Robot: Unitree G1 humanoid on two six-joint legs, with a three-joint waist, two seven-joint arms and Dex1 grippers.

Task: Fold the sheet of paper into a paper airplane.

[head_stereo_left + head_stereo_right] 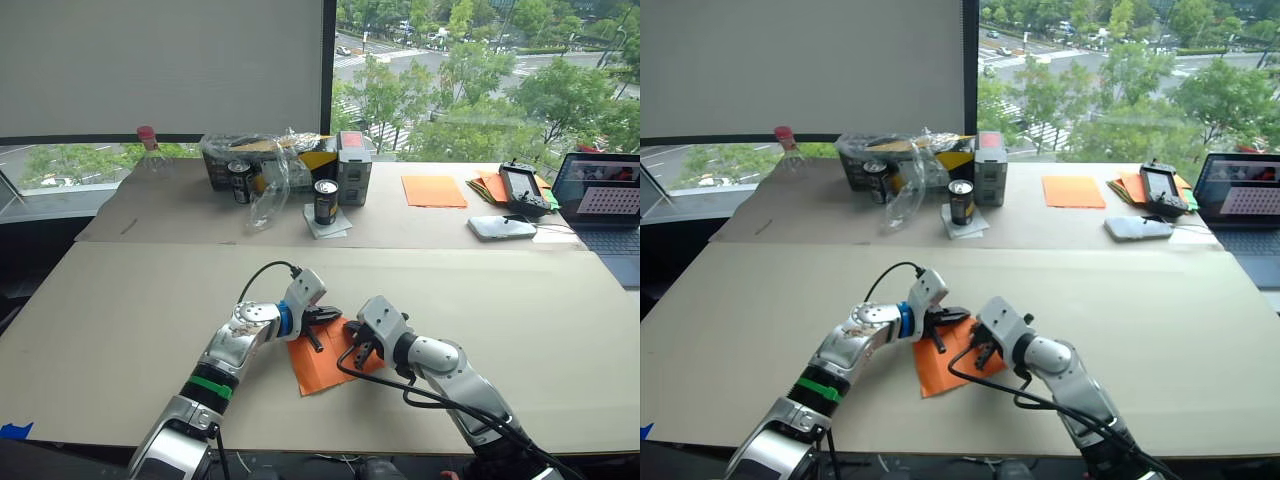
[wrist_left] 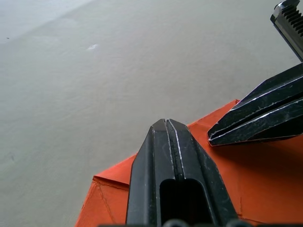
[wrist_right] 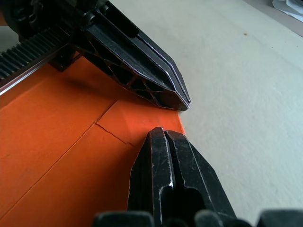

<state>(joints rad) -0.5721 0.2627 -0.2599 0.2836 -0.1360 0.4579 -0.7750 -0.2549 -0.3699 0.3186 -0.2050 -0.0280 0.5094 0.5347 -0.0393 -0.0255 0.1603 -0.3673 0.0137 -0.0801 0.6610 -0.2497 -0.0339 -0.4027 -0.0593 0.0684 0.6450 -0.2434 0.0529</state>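
Both clenched end effectors, left [image 1: 322, 318] and right [image 1: 352, 352], are pressed on the sheet of paper [image 1: 318, 368] lying directly beneath them, its far corner between the tips.

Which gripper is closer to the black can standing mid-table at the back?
Left. The left gripper sits almost straight in front of the black can; the right gripper is slightly nearer the robot, both shut over the sheet of paper.

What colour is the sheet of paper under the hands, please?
Bright orange sheet of paper, clearest in the right wrist view.

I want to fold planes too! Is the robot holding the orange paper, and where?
No, nothing is gripped. Both the left gripper and right gripper are shut, tips pressing down on the sheet of paper near its far corner.
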